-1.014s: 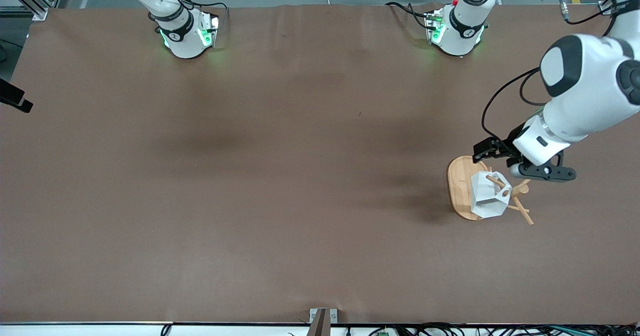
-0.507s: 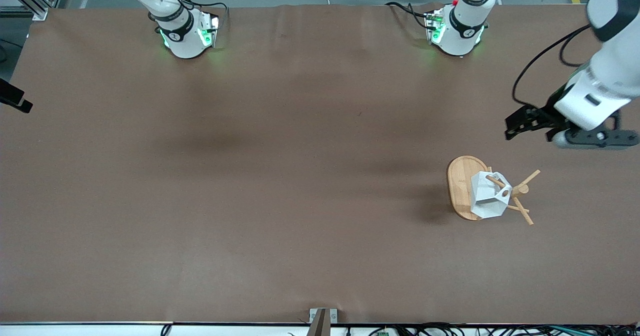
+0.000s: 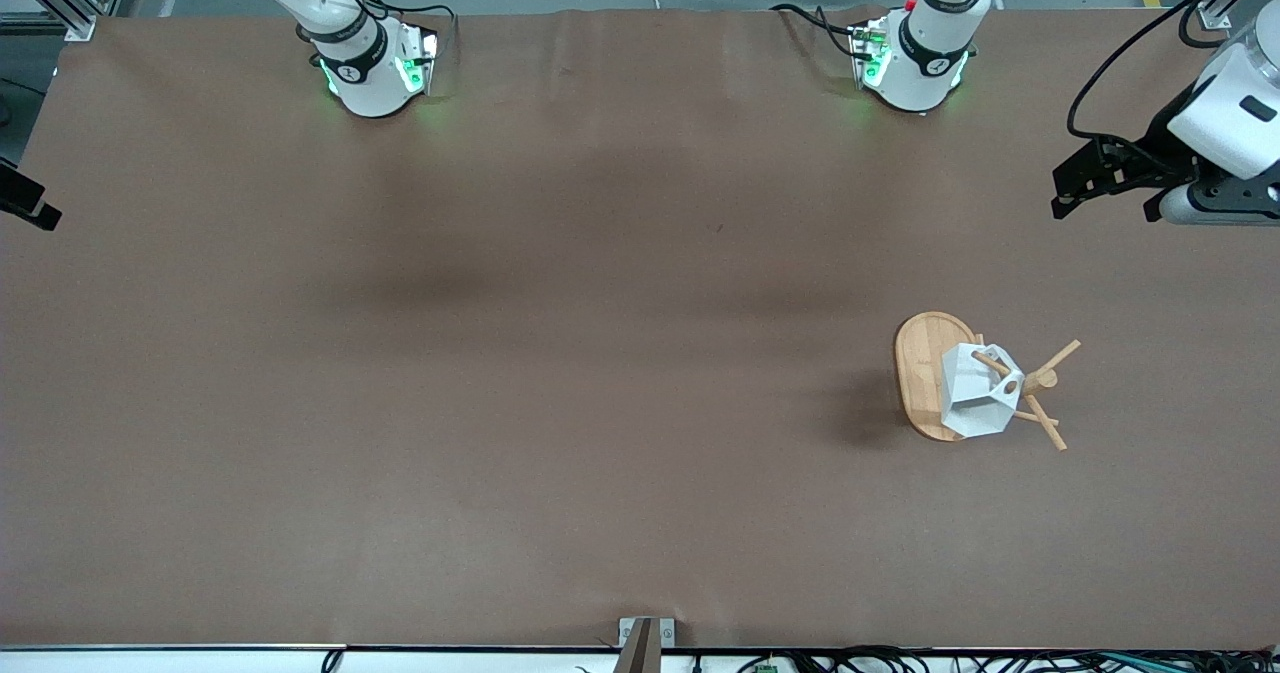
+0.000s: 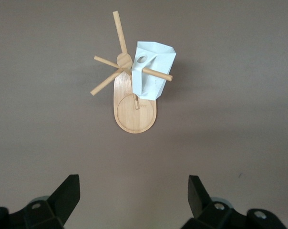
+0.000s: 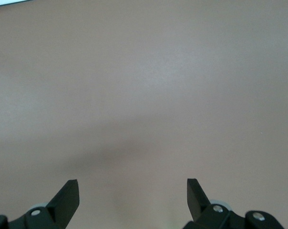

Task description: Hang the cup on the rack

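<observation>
The white faceted cup (image 3: 972, 403) hangs on a peg of the bamboo rack (image 3: 918, 378), which stands toward the left arm's end of the table. The peg passes through the hole in the cup's handle tab. The left wrist view shows the cup (image 4: 158, 59) and the rack (image 4: 134, 117) from above. My left gripper (image 3: 1205, 215) is up in the air near the table's end by the left arm, well away from the rack, open and empty (image 4: 133, 195). My right gripper (image 5: 133, 195) is open over bare brown table, holding nothing.
Brown table cover (image 3: 560, 353) spreads all around the rack. The two arm bases (image 3: 375, 73) (image 3: 915, 58) stand along the table edge farthest from the front camera. A black cable (image 3: 1120, 48) loops by the left arm.
The left gripper has pulled up and away from the rack toward the left arm's end of the table. The cup stays hanging on its peg. The rack has not moved.
</observation>
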Robot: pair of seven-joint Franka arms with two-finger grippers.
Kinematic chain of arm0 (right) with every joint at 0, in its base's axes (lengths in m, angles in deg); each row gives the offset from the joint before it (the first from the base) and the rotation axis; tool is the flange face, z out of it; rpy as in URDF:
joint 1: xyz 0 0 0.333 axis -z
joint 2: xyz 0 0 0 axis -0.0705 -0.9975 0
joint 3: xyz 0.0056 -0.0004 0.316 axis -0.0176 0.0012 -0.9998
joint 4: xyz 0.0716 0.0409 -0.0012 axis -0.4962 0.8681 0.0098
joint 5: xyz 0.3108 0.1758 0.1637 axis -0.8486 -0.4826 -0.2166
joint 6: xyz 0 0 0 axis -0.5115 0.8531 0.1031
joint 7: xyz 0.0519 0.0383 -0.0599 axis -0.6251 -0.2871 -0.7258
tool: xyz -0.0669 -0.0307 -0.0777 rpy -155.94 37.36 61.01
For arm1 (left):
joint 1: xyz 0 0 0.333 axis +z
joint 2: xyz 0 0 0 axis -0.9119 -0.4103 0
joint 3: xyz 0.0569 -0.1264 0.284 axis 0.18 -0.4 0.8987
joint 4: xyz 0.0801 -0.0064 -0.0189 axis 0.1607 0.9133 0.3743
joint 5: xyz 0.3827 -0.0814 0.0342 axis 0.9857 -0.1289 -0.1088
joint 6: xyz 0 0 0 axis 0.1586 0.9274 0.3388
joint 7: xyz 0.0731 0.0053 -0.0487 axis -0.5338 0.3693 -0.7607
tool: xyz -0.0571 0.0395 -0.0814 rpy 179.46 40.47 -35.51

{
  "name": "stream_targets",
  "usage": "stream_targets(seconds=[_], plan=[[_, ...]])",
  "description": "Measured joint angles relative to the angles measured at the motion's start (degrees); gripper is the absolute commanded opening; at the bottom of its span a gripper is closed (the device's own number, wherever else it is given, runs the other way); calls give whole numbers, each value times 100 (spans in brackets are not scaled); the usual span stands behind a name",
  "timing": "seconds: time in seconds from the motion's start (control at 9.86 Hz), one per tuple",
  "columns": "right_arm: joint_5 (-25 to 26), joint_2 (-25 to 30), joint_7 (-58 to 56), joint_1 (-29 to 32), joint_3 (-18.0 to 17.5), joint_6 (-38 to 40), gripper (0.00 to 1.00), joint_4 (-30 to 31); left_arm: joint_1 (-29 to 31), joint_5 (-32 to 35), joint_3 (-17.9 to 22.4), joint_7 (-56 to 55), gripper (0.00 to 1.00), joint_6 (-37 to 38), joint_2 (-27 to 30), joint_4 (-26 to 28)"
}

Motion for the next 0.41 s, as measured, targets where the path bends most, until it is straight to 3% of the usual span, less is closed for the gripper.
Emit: stream_targets(seconds=[0.41], plan=[[0,0,0,0,0,6,100,0,118,0,-90,-32,100,214,213,15]])
